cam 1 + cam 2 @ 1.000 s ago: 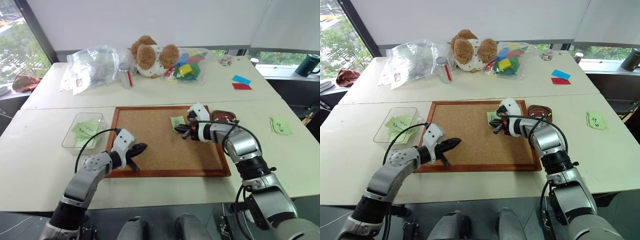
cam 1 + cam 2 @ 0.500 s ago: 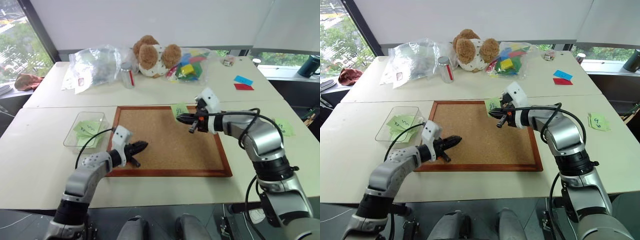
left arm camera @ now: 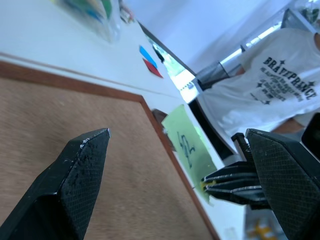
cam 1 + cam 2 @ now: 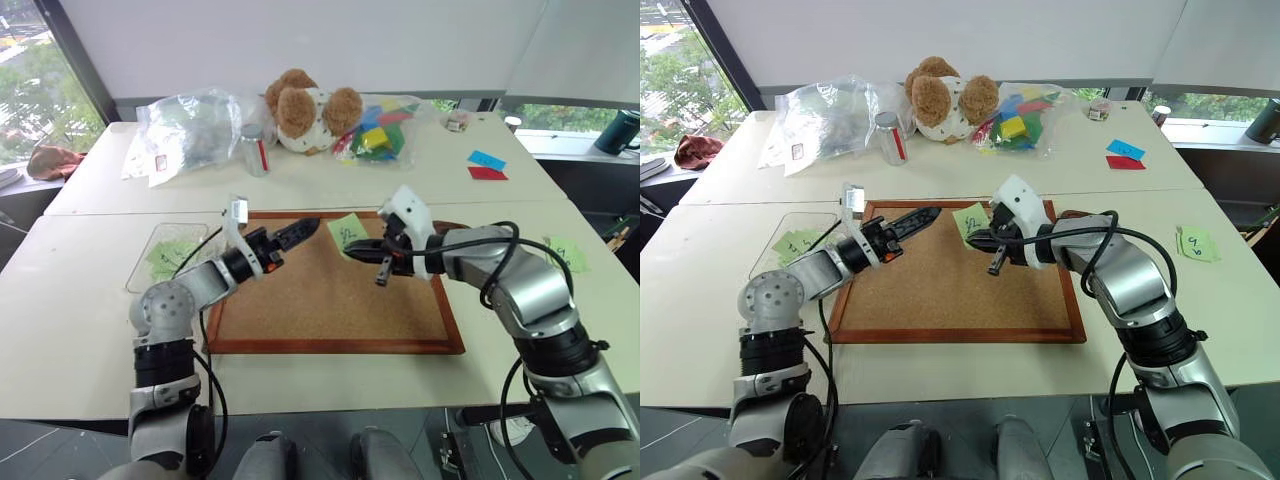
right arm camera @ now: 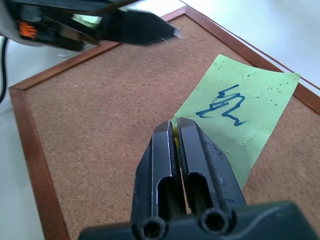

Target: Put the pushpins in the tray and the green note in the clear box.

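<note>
The green note (image 4: 347, 231), a light green slip with a dark scribble, hangs over the cork board (image 4: 330, 295), pinched at one corner by my shut right gripper (image 5: 175, 124). My left gripper (image 3: 175, 137) is open and level, its fingertips (image 4: 308, 225) pointing at the note from just to its left, with nothing between them. The clear box (image 4: 172, 256) sits left of the board with green slips inside. A dark brown edge of the tray (image 4: 1076, 215) peeks out behind my right arm. A yellow pushpin shows between my right gripper's fingertips.
Another green note (image 4: 563, 252) lies at the right of the table, with blue and red papers (image 4: 483, 165) farther back. A teddy bear (image 4: 305, 108), plastic bags (image 4: 195, 125) and a can (image 4: 253, 150) line the far side. A person in a white T-shirt (image 3: 265, 85) stands beyond the table.
My right gripper lifted the green note off the board and drew it toward the middle. My left gripper rose from the board's front left, rolled, opened and now points at the note.
</note>
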